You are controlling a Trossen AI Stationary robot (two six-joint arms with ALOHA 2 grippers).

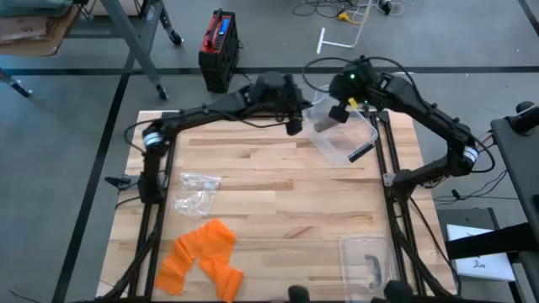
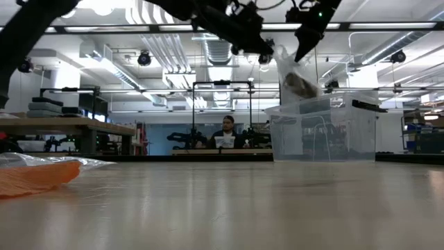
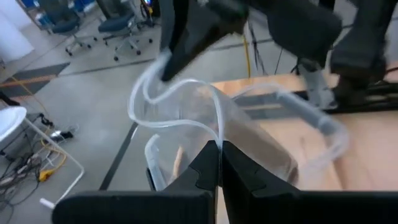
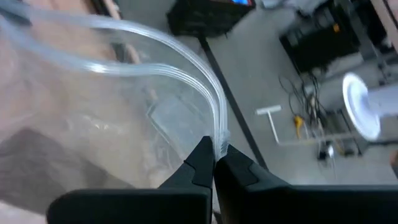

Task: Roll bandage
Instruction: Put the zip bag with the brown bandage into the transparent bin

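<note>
A clear zip bag (image 2: 294, 73) hangs over a clear plastic bin (image 1: 347, 141) at the table's far right. A tan lump (image 2: 300, 85), seemingly the bandage, lies in the bag's bottom. My left gripper (image 1: 294, 126) is shut on the bag's mouth from the left. My right gripper (image 1: 337, 113) is shut on the mouth from the right. The mouth gapes open between them. Several orange strips (image 1: 202, 257) lie flat at the near left. My left gripper pinches the bag's open rim (image 3: 216, 134) between its two shut fingers, slanting down from the table's left. The bag hangs below, clear of the table. My right gripper pinches the zip strip of the rim (image 4: 221, 132) on the opposite side, slanting down from the right. The bag hangs slack below it, over the bin.
An empty crumpled clear bag (image 1: 195, 192) lies left of centre. A clear lid or tray (image 1: 369, 261) sits at the near right. A black and red case (image 1: 218, 49) stands on the floor beyond the far edge. A person (image 2: 226, 133) sits in the room behind.
</note>
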